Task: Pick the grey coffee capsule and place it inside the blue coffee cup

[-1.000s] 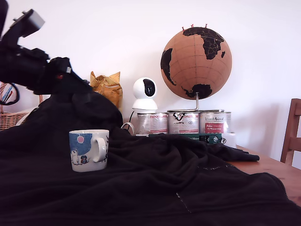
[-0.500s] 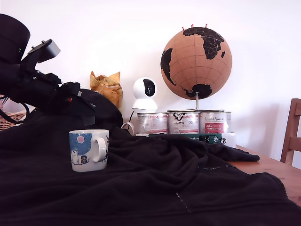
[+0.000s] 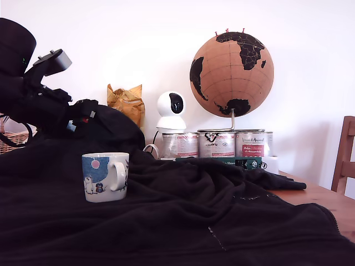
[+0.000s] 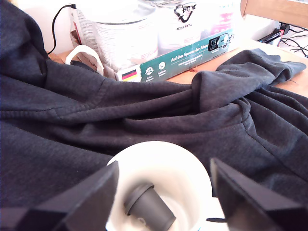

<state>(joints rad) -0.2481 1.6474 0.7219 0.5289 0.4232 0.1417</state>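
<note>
The blue coffee cup (image 3: 105,177) stands upright on a dark blanket (image 3: 183,216) that covers most of the table, toward the exterior view's left, its white loop handle turned to the exterior view's right and its printed side with the pink circle and small cartoon figures facing the camera. The wrist view looks at a slant into its white interior (image 4: 161,185), where the grey coffee capsule (image 4: 148,208) lies on its side at the bottom, wide rim toward one wall and tapered body toward the middle; nothing else shows inside the cup. The gripper (image 4: 161,192) hangs above the cup's mouth with its two dark fingers (image 4: 79,199) spread wide, one on each side of the rim, holding nothing. In the exterior view the black arm (image 3: 39,91) sits high at the left, above and behind the cup. Behind the blanket, three silver tins (image 3: 216,144) with red labels stand in a row, closed, with a green box (image 4: 178,60) lying in front of them. A white security camera (image 3: 170,112) and a cork globe (image 3: 231,73) stand on top of the tins, and a wicker basket (image 3: 12,141) shows at the exterior view's left edge.
</note>
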